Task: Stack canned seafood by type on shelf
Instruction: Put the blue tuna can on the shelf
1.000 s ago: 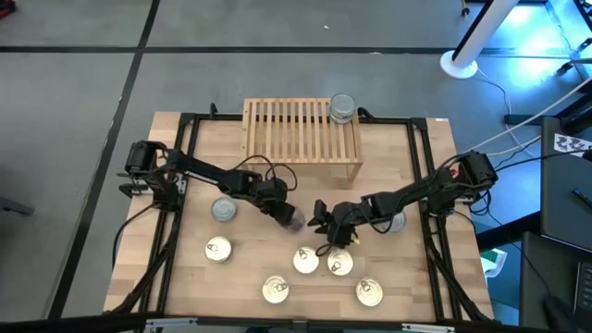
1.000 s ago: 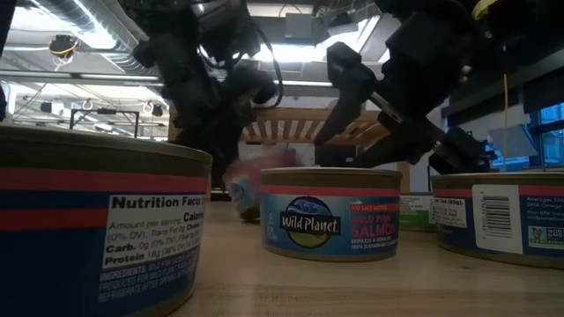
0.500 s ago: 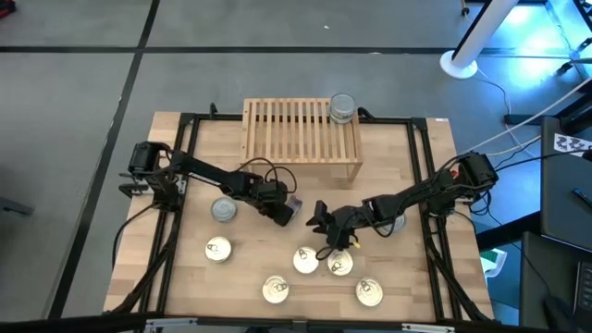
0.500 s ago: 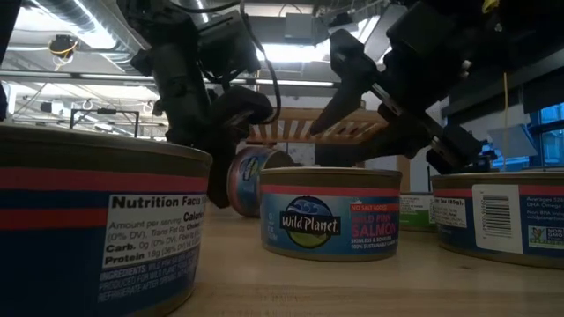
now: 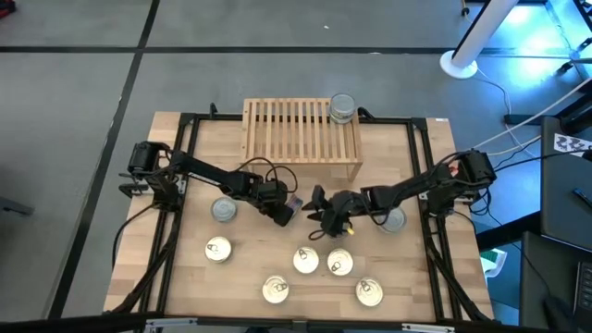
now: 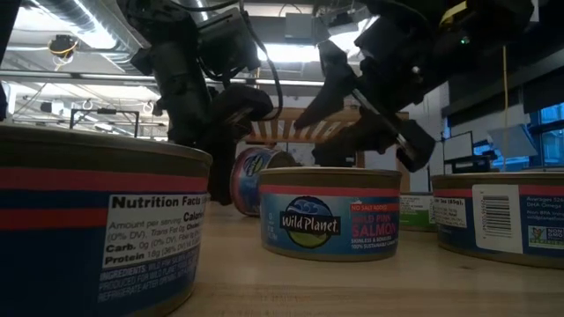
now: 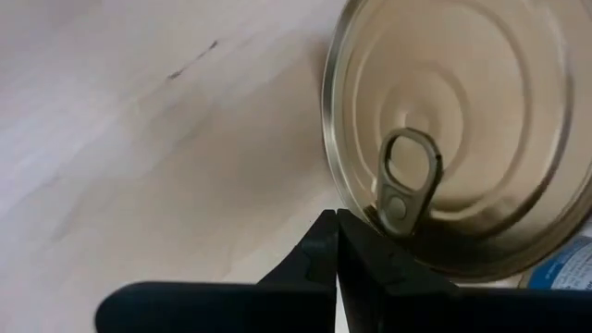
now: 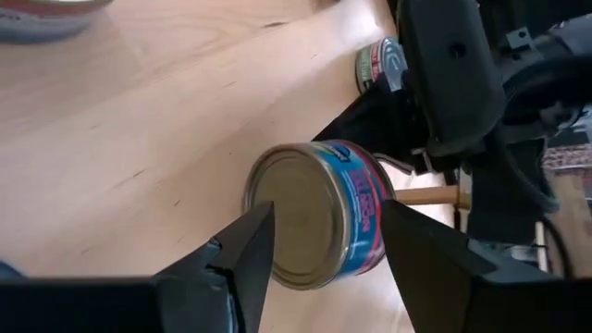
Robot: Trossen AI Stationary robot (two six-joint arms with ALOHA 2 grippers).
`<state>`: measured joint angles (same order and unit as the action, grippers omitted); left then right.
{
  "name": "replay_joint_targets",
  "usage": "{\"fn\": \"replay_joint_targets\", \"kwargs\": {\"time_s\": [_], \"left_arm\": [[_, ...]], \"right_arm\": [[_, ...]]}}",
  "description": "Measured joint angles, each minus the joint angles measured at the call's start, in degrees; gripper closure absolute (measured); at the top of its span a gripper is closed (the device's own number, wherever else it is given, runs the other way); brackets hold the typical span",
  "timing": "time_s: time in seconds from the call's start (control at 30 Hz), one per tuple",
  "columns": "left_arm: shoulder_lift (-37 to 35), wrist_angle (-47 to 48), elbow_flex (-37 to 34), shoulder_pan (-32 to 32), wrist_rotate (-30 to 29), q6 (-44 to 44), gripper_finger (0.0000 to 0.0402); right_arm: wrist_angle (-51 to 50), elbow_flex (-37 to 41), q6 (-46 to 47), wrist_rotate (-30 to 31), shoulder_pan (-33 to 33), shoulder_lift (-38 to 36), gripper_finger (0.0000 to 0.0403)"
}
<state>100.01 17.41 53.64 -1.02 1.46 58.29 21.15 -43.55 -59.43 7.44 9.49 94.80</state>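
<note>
The left hand (image 5: 287, 209) was near the middle of the worktop (image 5: 185, 268), its fingers (image 7: 338, 250) closed together with nothing between them, their tips resting against the gold pull-tab lid of a tipped tin (image 6: 256, 179) that stood on its edge on the wood. Just across that tin, the right hand (image 5: 319, 209) faced the left one with its fingers (image 8: 242, 250) part open, still short of the tin's plain end. The tin's blue and red label band showed between them in the right wrist view. On the near side of both hands, toward the worktop's front edge, five gold-lidded tins (image 5: 306, 260) stood upright and apart from each other. One grey-lidded tin (image 5: 223, 210) stood beside the left arm, outward of its hand, and another grey-lidded one (image 5: 394, 220) lay partly under the right arm. Beyond both hands, at the far edge of the worktop, stood the shelf (image 5: 296, 134), with a single grey-lidded tin (image 5: 342, 108) at the back corner of its slatted top, on the right arm's side.
</note>
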Motion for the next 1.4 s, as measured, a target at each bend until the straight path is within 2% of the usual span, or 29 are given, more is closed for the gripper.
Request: {"fn": "replay_joint_targets", "kwargs": {"time_s": [0.2, 0.33, 0.73, 0.9, 1.13, 1.4], "left_arm": [[0.0, -0.1, 0.0, 0.0, -0.5, -1.5, 0.0401], [-0.1, -0.1, 0.0, 0.0, -0.6, -1.5, 0.0401], [-0.1, -1.2, 0.1, -0.1, -0.7, -4.3, 0.0401], [-0.1, -5.3, 0.1, -0.1, -0.7, -6.6, 0.0401], [-0.1, -6.0, 0.1, -0.1, -0.7, -7.4, 0.0401], [-0.1, -6.1, 0.1, -0.1, -0.7, -8.3, 0.0401]], "right_arm": [[-1.7, -1.7, 7.1, -1.4, -1.4, 0.1, 0.0203], [-5.3, -5.2, 8.4, -2.1, -1.3, 0.1, 0.0203], [-17.5, -12.0, 8.1, -5.5, -1.4, 0.1, 0.0203], [-18.2, -12.6, 8.1, -5.6, -2.4, 0.1, 0.0203], [-18.6, -12.6, 7.7, -6.7, -3.9, 0.1, 0.0203], [-20.9, -12.6, 0.4, -7.5, -4.4, 0.1, 0.0203]]}}
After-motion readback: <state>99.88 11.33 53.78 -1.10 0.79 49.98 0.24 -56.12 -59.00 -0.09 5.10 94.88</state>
